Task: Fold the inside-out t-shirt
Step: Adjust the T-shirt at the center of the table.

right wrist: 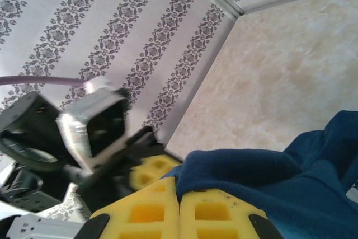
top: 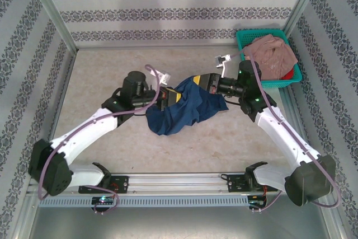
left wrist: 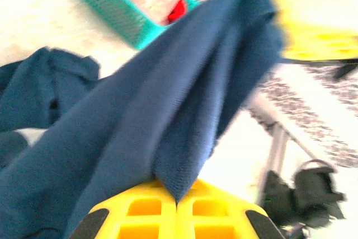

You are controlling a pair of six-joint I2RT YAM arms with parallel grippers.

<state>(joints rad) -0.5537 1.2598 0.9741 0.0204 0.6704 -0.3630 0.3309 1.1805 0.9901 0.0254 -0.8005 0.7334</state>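
Observation:
The inside-out t-shirt (top: 187, 107), dark navy and wrinkled, hangs bunched between both grippers above the middle of the table, and its lower part rests on the tabletop. My left gripper (top: 170, 96) is shut on a fold of the shirt; in the left wrist view the cloth (left wrist: 168, 110) comes to a point pinched in the closed jaws of the left gripper (left wrist: 178, 200). My right gripper (top: 202, 82) is shut on another edge close by. In the right wrist view the navy cloth (right wrist: 279, 183) bulges out of the closed right gripper (right wrist: 179, 195).
A teal basket (top: 293, 54) stands at the back right with a dusty pink garment (top: 273, 54) and something red in it. Patterned walls enclose the table on three sides. The beige tabletop (top: 106, 71) lies bare to the left and near the front.

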